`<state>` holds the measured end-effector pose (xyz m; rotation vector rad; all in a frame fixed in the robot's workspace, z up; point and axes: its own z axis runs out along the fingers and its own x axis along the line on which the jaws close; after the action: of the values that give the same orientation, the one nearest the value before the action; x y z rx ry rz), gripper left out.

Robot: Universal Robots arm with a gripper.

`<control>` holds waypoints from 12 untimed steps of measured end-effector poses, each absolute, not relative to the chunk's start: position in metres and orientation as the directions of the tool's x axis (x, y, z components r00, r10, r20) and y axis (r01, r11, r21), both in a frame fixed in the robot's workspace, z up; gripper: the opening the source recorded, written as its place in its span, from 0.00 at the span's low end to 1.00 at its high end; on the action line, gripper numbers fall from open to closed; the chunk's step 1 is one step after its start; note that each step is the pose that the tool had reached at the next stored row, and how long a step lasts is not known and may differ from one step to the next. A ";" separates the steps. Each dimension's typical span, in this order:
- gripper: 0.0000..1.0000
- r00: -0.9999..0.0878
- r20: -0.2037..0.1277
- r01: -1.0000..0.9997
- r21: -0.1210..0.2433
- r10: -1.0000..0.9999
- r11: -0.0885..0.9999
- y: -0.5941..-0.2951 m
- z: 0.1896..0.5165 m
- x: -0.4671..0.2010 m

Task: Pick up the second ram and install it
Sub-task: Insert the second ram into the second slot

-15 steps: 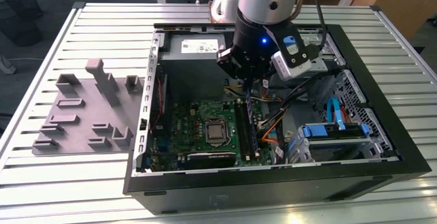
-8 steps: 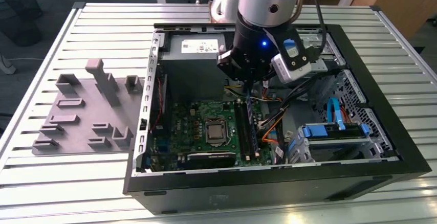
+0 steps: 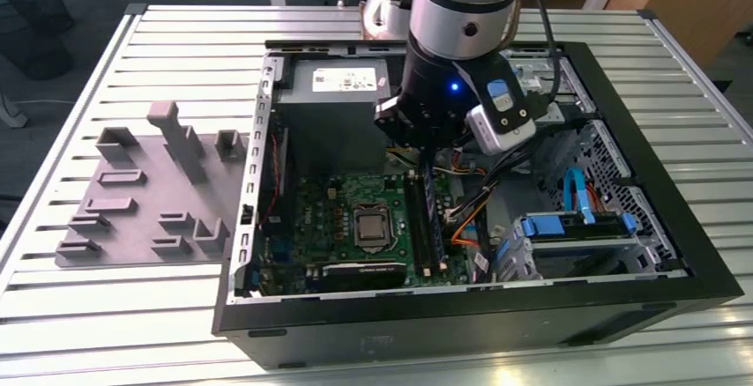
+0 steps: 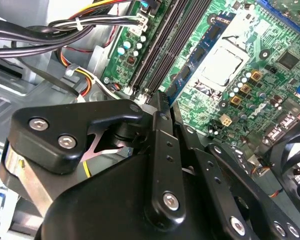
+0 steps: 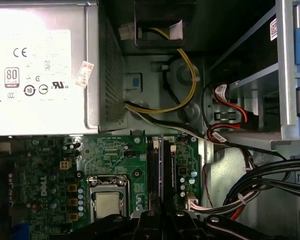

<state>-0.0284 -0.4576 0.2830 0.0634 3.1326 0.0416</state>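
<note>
Fingers (image 4: 157, 107) together over motherboard (image 3: 353, 218) slots inside open computer case (image 3: 659, 201).

In the exterior view, the arm's silver-and-black wrist (image 3: 465, 60) is above the long black memory slots (image 3: 421, 218), and we cannot make out its black gripper's fingertips. In the second wrist view, the gripper's black linkage (image 4: 155, 170) hides the lower part of the green motherboard (image 4: 250, 65). In the first wrist view, the silver power supply box (image 5: 42, 65) runs off the frame's edge
</note>
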 end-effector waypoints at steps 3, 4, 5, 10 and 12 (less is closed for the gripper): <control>0.14 -0.999 -0.008 0.040 0.027 0.041 0.999 -0.458 0.279 -0.028; 0.14 -0.999 -0.007 0.040 0.027 0.040 0.999 -0.459 0.278 -0.028; 0.14 -0.999 -0.007 0.040 0.027 0.040 0.999 -0.460 0.277 -0.028; 0.14 -0.999 -0.007 0.040 0.027 0.041 0.999 -0.462 0.272 -0.028; 0.14 -0.999 -0.007 0.040 0.027 0.040 0.999 -0.463 0.270 -0.028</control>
<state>-0.0284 -0.4633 0.2699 0.0633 3.1331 0.0415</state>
